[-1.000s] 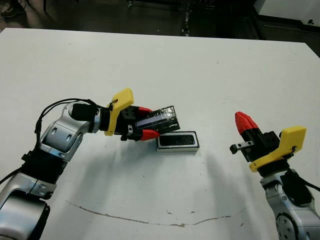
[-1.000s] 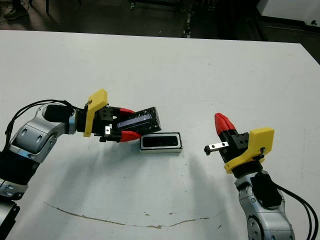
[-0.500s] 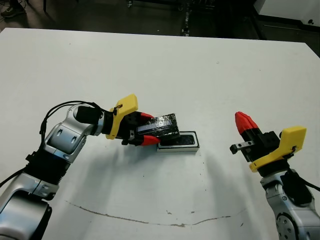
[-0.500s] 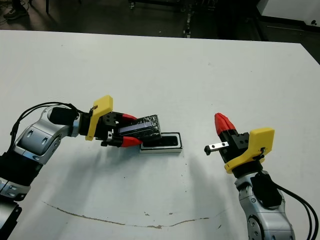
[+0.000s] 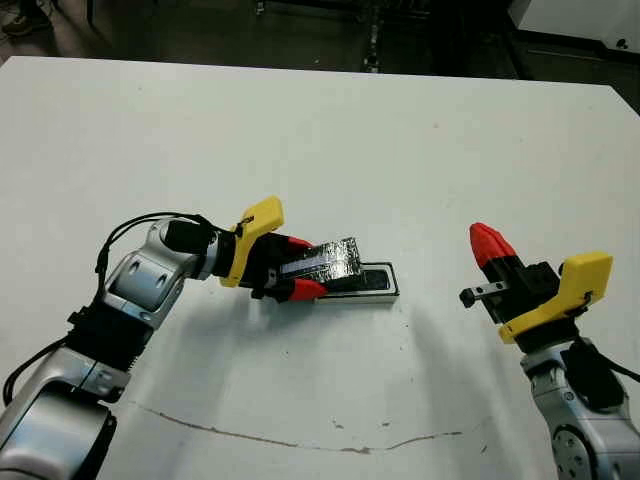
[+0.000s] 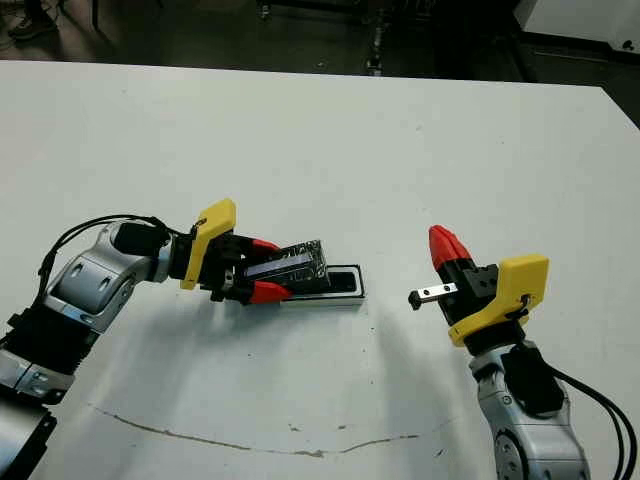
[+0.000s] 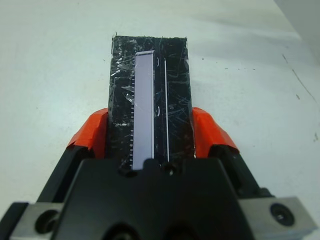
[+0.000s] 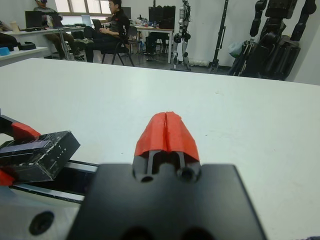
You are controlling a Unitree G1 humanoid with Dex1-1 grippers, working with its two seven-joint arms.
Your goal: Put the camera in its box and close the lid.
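My left gripper (image 5: 303,266) is shut on the lid (image 5: 325,264), a black cover with a shiny, crinkly top. The lid is tilted and covers the left end of the box (image 5: 394,284), which lies on the white table. The dark camera (image 5: 366,280) lies inside the box, and its right part shows. In the left wrist view the red fingers (image 7: 93,134) clamp the lid (image 7: 150,100) by its long sides. My right gripper (image 5: 487,245) is shut and holds nothing, well to the right of the box. Its wrist view shows the lid (image 8: 39,154) over the box (image 8: 70,179).
A thin brown line (image 5: 300,437) crosses the table near the front edge. The table's far edge (image 5: 320,72) meets a dark floor. Beyond it, the right wrist view shows seated people (image 8: 107,35) and robot stands (image 8: 280,35).
My left gripper has carried the lid to the right and down, from beside the box to over its left end. The right arm has not moved.
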